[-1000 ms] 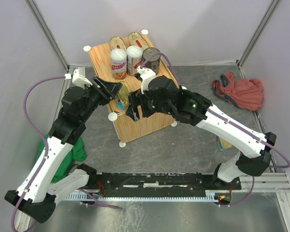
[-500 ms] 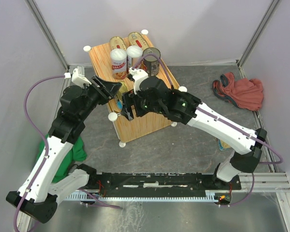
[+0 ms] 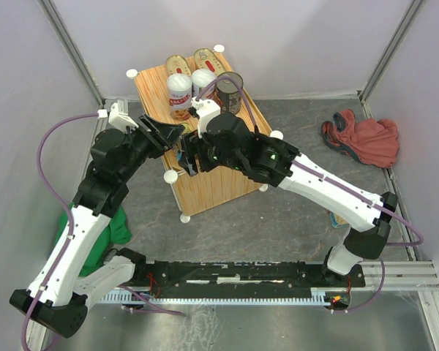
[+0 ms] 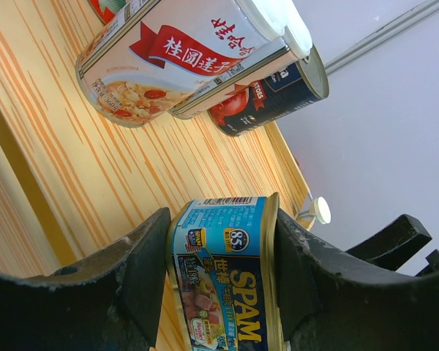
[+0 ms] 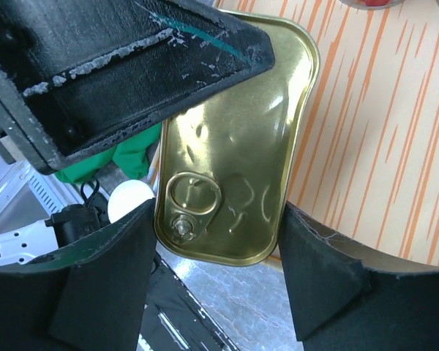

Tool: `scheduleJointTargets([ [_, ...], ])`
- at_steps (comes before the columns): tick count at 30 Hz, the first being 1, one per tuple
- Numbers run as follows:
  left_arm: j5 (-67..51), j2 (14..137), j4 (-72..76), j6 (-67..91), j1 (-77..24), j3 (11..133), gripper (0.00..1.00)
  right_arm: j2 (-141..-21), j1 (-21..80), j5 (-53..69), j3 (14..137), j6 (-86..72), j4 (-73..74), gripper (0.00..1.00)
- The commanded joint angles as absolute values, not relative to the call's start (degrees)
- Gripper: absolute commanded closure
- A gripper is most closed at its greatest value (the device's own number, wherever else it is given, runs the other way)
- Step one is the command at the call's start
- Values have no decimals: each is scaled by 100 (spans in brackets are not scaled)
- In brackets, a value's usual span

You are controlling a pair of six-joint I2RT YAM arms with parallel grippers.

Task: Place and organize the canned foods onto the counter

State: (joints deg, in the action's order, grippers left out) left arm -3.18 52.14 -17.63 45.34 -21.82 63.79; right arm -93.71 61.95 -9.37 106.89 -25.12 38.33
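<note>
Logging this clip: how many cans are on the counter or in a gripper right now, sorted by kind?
Oval gold tins: 2
Tall white-lidded cans: 2
Dark round can: 1
Rectangular SPAM tin, clamped in the left gripper: 1
Total: 6
</note>
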Motion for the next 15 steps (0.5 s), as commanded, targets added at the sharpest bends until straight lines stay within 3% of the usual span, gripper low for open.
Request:
scheduleJointTargets([
  [1, -509, 5137, -1512, 4424, -2144, 6384, 97, -9442, 6254, -1079, 10832, -2418, 3404, 30],
  [6, -536, 5099, -1509, 4461, -2134, 6346, 97, -9489, 6262, -1102, 10782, -2423, 3217, 41],
  [12, -494, 5052, -1554, 4465, -2132, 6359, 97, -9575, 6262, -1109, 10893, -2458, 3252, 65],
  [15, -464, 5038, -1592, 4465, -2127, 6354, 97, -9604, 6270, -1107, 10943, -2465, 3301, 69],
])
